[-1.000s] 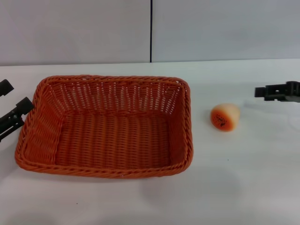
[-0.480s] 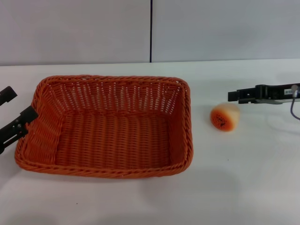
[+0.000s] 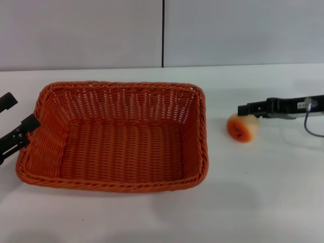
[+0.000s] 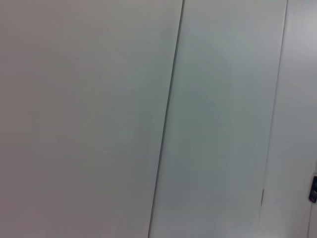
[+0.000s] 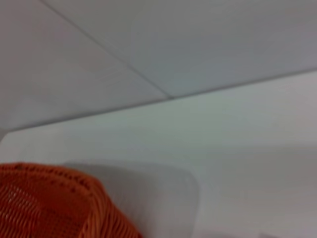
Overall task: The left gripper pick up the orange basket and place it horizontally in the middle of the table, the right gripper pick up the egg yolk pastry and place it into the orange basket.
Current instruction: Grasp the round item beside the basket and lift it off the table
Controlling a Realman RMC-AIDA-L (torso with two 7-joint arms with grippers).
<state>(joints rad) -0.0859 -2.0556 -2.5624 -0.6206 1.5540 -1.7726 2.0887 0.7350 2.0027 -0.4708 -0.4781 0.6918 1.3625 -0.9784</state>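
The large orange woven basket (image 3: 114,136) lies mid-counter (image 3: 243,192). The left gripper (image 3: 14,121) is beside its left rim, fingers spread. The slim black right gripper (image 3: 248,109) reaches horizontally, just behind the small cream-orange egg yolk pastry (image 3: 242,127); finger state unclear.

I see bare bench (image 3: 263,202) all along the near edge and to the right of the pastry (image 3: 242,126). A clear strip of bench separates the pastry from the basket (image 3: 116,136). My right gripper (image 3: 245,110) sits just behind the pastry, crowding that side. My left gripper (image 3: 20,119) is close against the basket's left rim, leaving little room there. The basket's inside holds nothing.
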